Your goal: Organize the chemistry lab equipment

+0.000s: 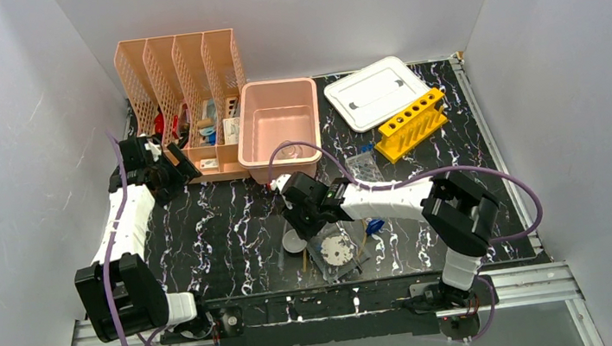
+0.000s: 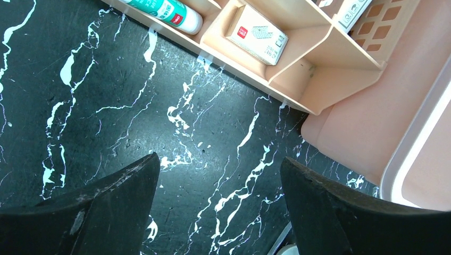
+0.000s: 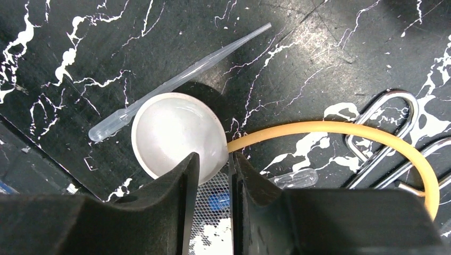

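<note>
My right gripper (image 3: 215, 157) is closing on the rim of the small white bowl (image 3: 173, 130), one finger inside and one outside. The bowl's shadow is offset, but it still stands on the table. In the top view this gripper (image 1: 298, 223) is at mid table, with the bowl (image 1: 294, 242) just below it. A clear pipette (image 3: 178, 78), the yellow rubber tube (image 3: 345, 127) and metal tweezers (image 3: 385, 135) lie around it. A clear glass dish (image 1: 335, 251) and blue clip (image 1: 374, 224) lie nearby. My left gripper (image 2: 218, 162) is open and empty over bare table.
The peach mesh file holder (image 1: 179, 83) stands at the back left, beside my left gripper (image 1: 170, 169). The pink tub (image 1: 278, 106) is next to it, with the white lid (image 1: 376, 91), yellow rack (image 1: 410, 124) and clear rack (image 1: 364, 166) to its right.
</note>
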### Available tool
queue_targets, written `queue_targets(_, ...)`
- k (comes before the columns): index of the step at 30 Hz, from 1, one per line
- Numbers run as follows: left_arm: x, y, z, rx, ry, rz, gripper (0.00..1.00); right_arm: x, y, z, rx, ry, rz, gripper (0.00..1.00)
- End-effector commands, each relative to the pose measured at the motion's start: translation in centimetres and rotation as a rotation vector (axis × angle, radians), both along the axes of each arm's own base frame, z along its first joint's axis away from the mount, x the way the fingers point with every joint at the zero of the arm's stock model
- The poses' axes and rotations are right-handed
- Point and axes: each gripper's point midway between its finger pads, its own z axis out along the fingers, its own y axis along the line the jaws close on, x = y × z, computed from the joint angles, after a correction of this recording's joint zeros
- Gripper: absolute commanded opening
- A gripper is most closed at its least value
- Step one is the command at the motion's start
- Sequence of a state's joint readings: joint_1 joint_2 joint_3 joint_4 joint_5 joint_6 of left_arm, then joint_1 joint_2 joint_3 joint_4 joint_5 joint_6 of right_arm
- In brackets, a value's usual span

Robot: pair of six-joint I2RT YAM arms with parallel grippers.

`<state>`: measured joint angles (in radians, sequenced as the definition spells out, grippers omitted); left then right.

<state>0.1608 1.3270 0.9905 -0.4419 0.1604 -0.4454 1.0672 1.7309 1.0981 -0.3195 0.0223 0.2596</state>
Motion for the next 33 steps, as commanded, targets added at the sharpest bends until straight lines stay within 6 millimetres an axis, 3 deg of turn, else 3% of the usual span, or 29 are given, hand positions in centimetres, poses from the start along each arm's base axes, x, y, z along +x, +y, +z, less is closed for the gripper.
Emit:
queue_targets(1, -0.5, 0.0, 0.7, 0.006, -0.022, -0.008, 0.83, 0.7, 1.8, 1.4, 0.066, -0.022, 0.006, 0.36)
queue_targets(7, -0.6, 0.1, 0.7, 0.009, -0.023, -0.008, 0.83, 0.6, 1.7, -0.4, 0.024, 0.002, 0.014, 0.35)
queue_targets(10, -0.6, 0.1, 0.7, 0.010, -0.023, -0.006, 0.83, 0.5, 1.8, -0.8, 0.019, 0.012, 0.018, 0.41)
queue_targets(17, -0.6, 0.1, 0.6, 0.010, -0.022, -0.006, 0.83, 0.7, 1.9, 0.4, 0.042, -0.003, 0.007, 0.17)
queue_targets(20, -0.6, 0.0, 0.6, 0.008, -0.021, -0.007, 0.83, 1.0, 2.2, 1.8, 0.063, -0.022, -0.001, 0.12)
queue_targets(21, -0.6, 0.0, 0.6, 0.008, -0.021, -0.006, 0.83, 1.2, 2.4, 3.2, 0.088, -0.036, -0.002, 0.11)
queue_targets(33, -0.5, 0.0, 0.7, 0.005, -0.024, -0.009, 0.83, 3.4, 4.1, 13.3, 0.276, -0.083, 0.047, 0.13)
